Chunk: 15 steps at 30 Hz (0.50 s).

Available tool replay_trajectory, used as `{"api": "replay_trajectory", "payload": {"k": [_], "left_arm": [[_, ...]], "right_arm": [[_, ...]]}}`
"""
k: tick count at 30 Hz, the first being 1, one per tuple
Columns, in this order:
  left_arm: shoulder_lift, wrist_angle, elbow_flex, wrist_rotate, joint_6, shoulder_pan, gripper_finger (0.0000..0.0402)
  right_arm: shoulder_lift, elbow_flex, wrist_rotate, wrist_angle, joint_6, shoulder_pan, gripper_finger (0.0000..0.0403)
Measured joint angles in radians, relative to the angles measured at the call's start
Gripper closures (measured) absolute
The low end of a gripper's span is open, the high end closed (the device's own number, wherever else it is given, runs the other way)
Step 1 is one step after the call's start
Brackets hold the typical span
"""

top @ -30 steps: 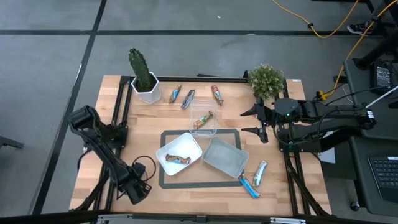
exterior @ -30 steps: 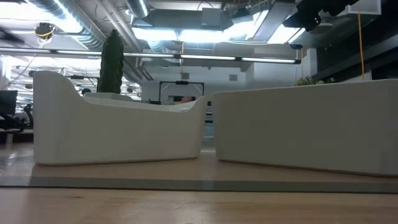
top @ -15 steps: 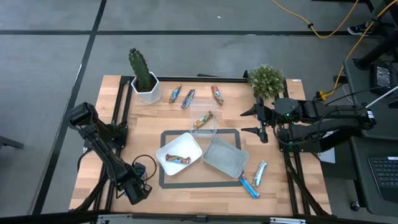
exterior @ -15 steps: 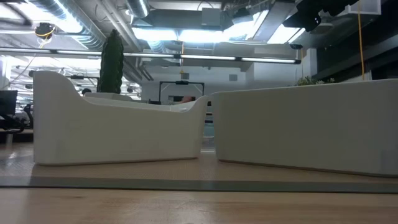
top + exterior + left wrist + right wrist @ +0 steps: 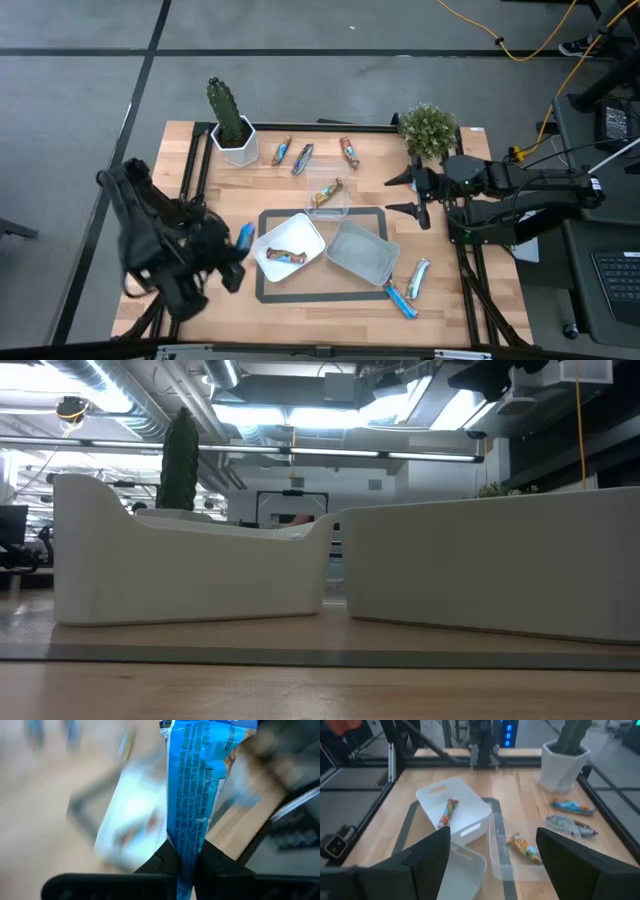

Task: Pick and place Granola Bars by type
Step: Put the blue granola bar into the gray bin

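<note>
The left gripper (image 5: pixel 240 243), at lower left of the high view beside the white tub (image 5: pixel 288 249), is clamped on 1 blue granola bar (image 5: pixel 192 795). The right gripper (image 5: pixel 404 195), at right of centre, stands spread wide and holds nothing. 1 bar lies in the white tub, 1 in the clear tub (image 5: pixel 328 195); others lie loose on the table (image 5: pixel 200 290).

Readable text: "OTHER TREE NUTS" (blue bar wrapper (image 5: pixel 187 810) print, partly blurred)
</note>
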Motion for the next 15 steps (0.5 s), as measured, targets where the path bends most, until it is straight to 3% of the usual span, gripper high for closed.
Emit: {"api": "replay_trajectory", "payload": {"k": [3, 10, 15], "left_arm": [[0.000, 0.002, 0.099, -0.119, 0.197, 0.026, 0.0385], [0.001, 0.023, 0.171, -0.108, 0.550, 0.206, 0.0382], [0.006, 0.287, 0.172, -0.031, 0.985, 0.446, 0.0381]], "right_arm": [[0.000, 0.000, 0.000, 0.025, 0.000, 0.000, 0.0107], [0.000, 0.000, -0.008, 0.142, 0.003, 0.000, 0.0107], [0.035, 0.060, -0.022, 0.233, 0.082, -0.002, 0.0107]]}}
